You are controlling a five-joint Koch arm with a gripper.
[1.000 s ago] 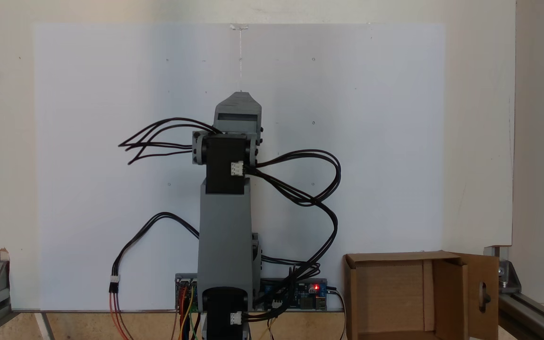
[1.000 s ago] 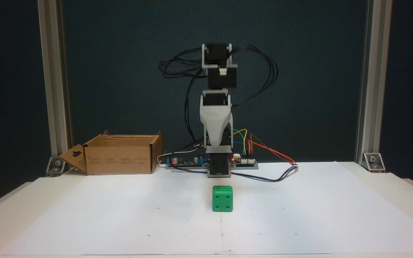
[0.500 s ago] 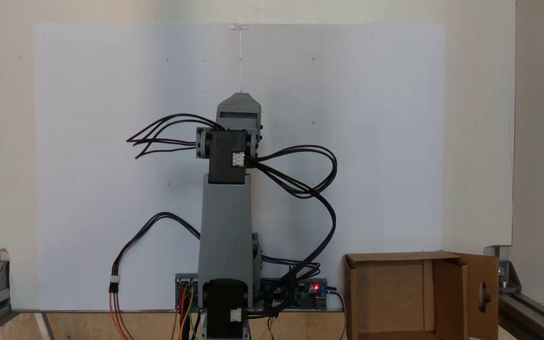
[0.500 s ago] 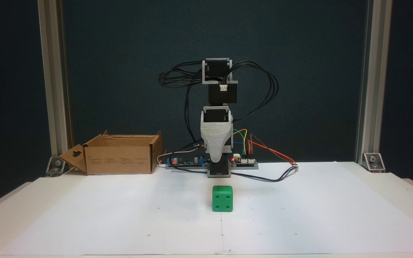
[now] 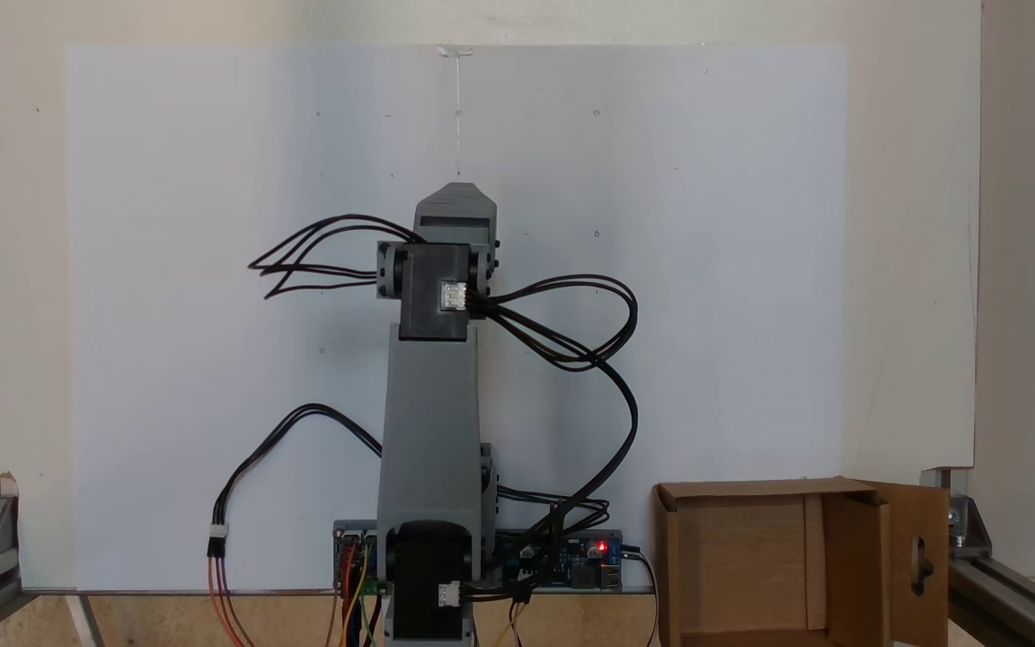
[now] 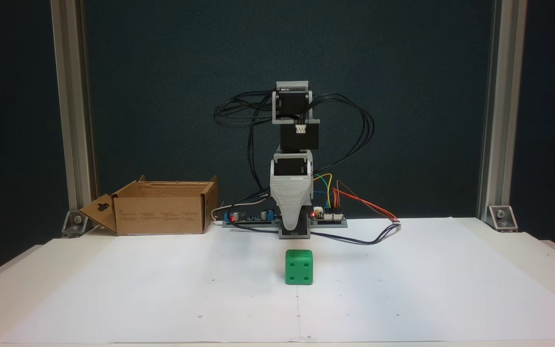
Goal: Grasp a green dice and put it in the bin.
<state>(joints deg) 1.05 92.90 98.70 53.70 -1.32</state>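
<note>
One green dice [image 6: 299, 266] sits on the paper just below and in front of the gripper [image 6: 293, 222] (jaw opening hidden, nothing held); descend squarely, spreading the jaws wider than the cube.

Grey arm [image 5: 428, 422] standing near upright from its base, folded at the top joint, gripper [image 6: 292, 222] hanging straight down, tapering to one visible grey tip, jaws in line with the camera, gap not discernible, cables looping both sides
</note>
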